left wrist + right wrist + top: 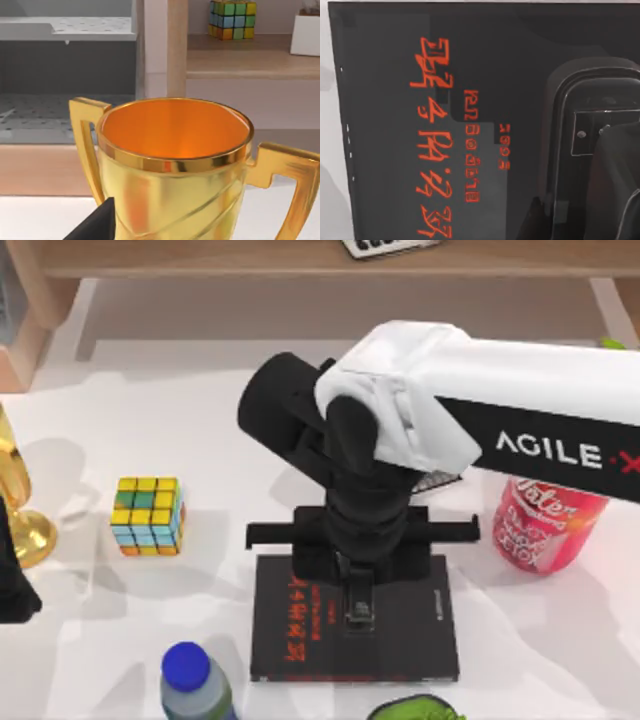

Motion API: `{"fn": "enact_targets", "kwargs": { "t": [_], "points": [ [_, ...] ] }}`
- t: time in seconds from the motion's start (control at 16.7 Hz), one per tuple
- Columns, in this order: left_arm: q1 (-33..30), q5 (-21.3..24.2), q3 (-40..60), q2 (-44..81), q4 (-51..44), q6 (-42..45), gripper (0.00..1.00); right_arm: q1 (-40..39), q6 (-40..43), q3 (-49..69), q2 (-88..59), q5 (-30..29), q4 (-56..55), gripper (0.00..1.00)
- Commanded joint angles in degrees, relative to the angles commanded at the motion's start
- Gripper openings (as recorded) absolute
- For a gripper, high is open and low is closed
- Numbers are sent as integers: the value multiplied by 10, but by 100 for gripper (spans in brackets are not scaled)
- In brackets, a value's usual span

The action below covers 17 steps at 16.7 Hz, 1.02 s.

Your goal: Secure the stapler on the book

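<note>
White table [120,630] carries everything here, and the right arm reaches across it from the top view's right, its pincer [358,592] pointing straight down over the black book [400,645] with red characters, which lies near the table's front edge at the middle. A dark stapler [600,150] shows under the right wrist, over the cover; in the right wrist view its rounded body lies beside the red lettering. Whether the fingers are clamped on it or parted I cannot tell. The step in hand looks like the placing itself: the stapler is at the book, though whether it has yet to be lowered onto the cover or only let go I cannot tell. Left pincer [92,225] is parked at the table's left by a gold trophy cup [175,165]. A colourful cube [148,516] stands left of the book.
</note>
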<state>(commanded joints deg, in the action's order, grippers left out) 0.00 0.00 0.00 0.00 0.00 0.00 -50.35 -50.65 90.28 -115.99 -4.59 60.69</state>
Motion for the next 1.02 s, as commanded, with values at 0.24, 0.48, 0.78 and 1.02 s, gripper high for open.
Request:
{"fn": "enact_targets", "kwargs": {
  "t": [0.24, 0.48, 0.78, 1.02],
  "points": [
    [0, 0, 0, 0, 0, 0, 100, 2, 0, -5, -1, 1, -8, 0],
    [0, 0, 0, 0, 0, 0, 100, 2, 2, -34, -17, 0, -51, 0],
    [0, 0, 0, 0, 0, 0, 100, 2, 2, -39, -21, 0, -60, 0],
    [0, 0, 0, 0, 0, 0, 100, 2, 2, -39, -21, 0, -60, 30]
  ]
}}
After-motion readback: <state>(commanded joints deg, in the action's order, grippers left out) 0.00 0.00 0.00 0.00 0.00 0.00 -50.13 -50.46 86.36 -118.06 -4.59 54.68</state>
